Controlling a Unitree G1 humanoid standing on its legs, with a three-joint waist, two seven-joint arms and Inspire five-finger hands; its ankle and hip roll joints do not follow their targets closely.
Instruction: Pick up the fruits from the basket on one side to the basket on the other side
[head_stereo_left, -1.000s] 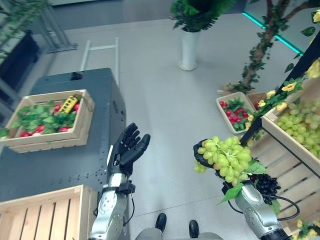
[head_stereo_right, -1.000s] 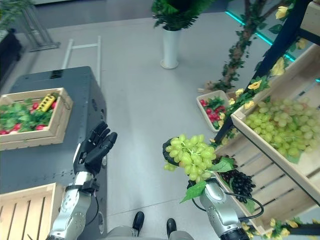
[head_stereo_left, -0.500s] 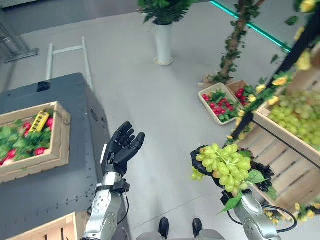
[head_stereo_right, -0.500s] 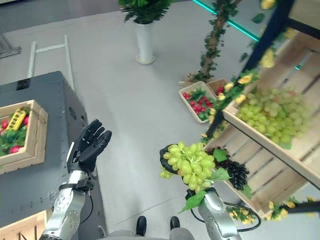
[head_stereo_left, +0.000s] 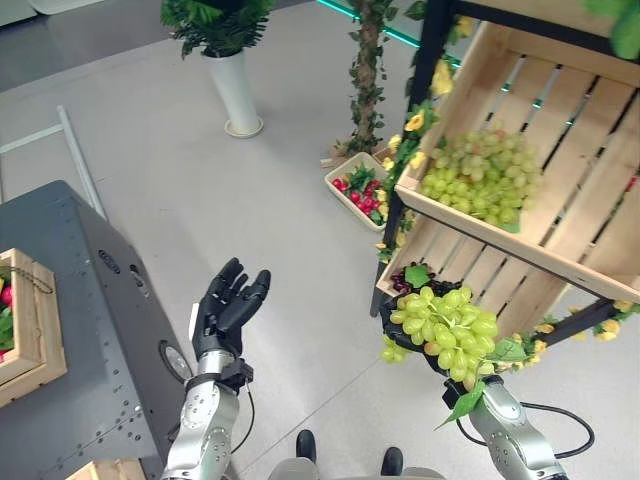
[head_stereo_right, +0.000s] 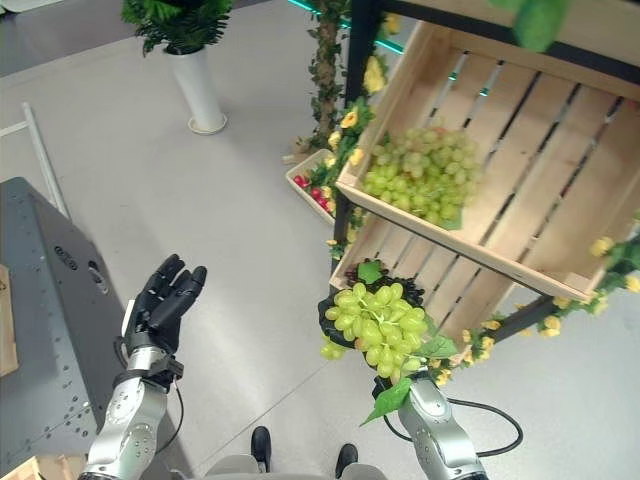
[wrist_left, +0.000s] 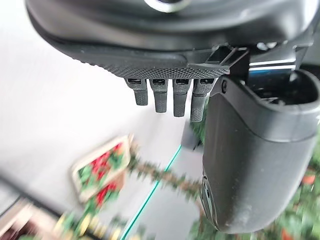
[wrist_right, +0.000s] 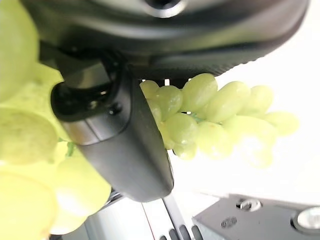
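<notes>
The right hand (head_stereo_left: 405, 335) is carrying a bunch of pale green grapes with a leaf (head_stereo_left: 445, 325), fingers curled round it from below; the right wrist view is showing the thumb (wrist_right: 120, 145) clamped against the grapes. The bunch is hanging in the air, just in front of the tilted wooden slatted crate (head_stereo_left: 585, 150) on the dark stand, not yet in any basket. That crate is already holding a pile of green grapes (head_stereo_left: 480, 175). A dark grape cluster (head_stereo_left: 405, 280) is lying in the lower crate behind the held bunch. The left hand (head_stereo_left: 225, 305) is idling, raised over the floor by the grey metal cabinet (head_stereo_left: 90, 330), fingers straight and slightly apart, holding nothing. Judgement: one bunch is mid-transfer; the placing is still left.
</notes>
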